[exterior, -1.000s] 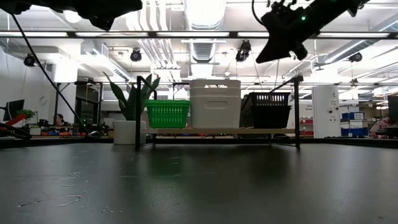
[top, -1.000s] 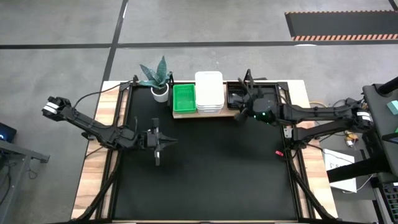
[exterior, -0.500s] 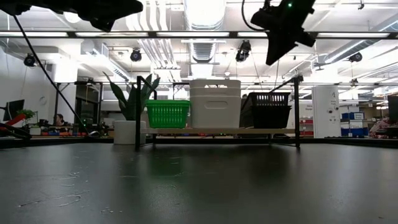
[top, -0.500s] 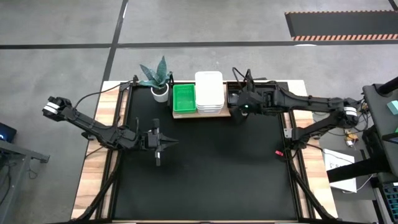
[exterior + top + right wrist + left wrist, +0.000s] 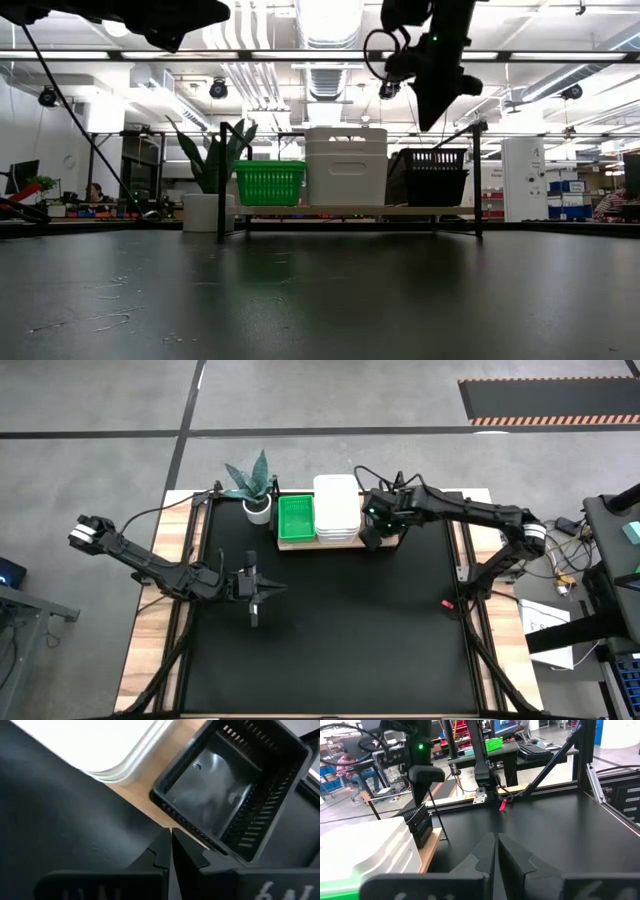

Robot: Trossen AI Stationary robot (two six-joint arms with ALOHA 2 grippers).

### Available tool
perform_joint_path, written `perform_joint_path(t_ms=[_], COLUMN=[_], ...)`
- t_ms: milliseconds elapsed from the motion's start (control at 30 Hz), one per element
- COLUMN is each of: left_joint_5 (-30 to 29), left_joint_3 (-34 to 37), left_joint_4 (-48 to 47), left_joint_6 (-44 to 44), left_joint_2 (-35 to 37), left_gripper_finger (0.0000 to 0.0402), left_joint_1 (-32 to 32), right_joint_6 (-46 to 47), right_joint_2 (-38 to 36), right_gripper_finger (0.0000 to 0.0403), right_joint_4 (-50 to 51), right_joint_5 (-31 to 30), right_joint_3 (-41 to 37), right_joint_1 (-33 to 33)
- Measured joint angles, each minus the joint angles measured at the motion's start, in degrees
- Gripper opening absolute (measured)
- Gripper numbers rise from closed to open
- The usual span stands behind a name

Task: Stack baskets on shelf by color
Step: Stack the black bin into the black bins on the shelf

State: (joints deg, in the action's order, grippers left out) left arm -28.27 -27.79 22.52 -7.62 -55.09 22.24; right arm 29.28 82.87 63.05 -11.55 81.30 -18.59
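Note:
Three baskets stand in a row on the wooden shelf (image 5: 350, 211): green (image 5: 296, 518) (image 5: 270, 183), white (image 5: 336, 508) (image 5: 346, 166) and black (image 5: 428, 177) (image 5: 230, 800). The white stack rises highest. My right gripper (image 5: 368, 536) (image 5: 432, 118) (image 5: 171, 840) hangs shut above the shelf's near edge, beside the black basket's near left corner, pointing down and touching nothing. My left gripper (image 5: 254, 606) (image 5: 496, 851) is shut and waits above the table's left middle, away from the shelf.
A plant in a white pot (image 5: 256, 488) (image 5: 212, 175) stands on the table just left of the shelf. Black metal posts (image 5: 477, 178) rise at the shelf's ends. A small red item (image 5: 449, 604) lies near the table's right edge. The black table top (image 5: 330, 640) spreads wide in front of the shelf.
My right gripper has swung toward the table's left along the shelf's near side, from beyond the black basket's right part to its left near corner, and has tipped from a slant to pointing down. It has stayed shut. The baskets have not moved.

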Motion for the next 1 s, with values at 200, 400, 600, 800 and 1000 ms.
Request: perform_joint_path(t_ms=[200,400,600,800,1000], left_joint_5=[0.0,0.0,-0.01,0.0,0.0], left_joint_3=[-0.04,-0.04,-0.04,-0.04,-0.04], left_joint_4=[0.03,0.07,0.09,0.12,0.12], left_joint_6=[-0.22,-0.21,-0.22,-0.24,-0.24], left_joint_2=[0.0,0.0,0.0,0.0,0.0], left_gripper_finger=[0.0005,0.0005,0.0005,0.0005,0.0005], left_joint_1=[0.0,0.0,0.0,0.0,0.0], right_joint_6=[-1.45,-1.53,-1.73,-1.81,-1.55], right_joint_2=[1.04,1.87,2.53,1.66,1.49], right_gripper_finger=[0.0009,0.0009,0.0009,0.0009,0.0009], right_joint_4=[0.17,-0.82,-1.28,-1.61,-1.92], right_joint_5=[-0.22,-2.86,-3.48,-3.47,-4.85], right_joint_3=[-1.24,-2.73,-2.97,-2.97,-3.07], right_joint_1=[-0.73,-0.83,-0.85,-0.85,-0.94])
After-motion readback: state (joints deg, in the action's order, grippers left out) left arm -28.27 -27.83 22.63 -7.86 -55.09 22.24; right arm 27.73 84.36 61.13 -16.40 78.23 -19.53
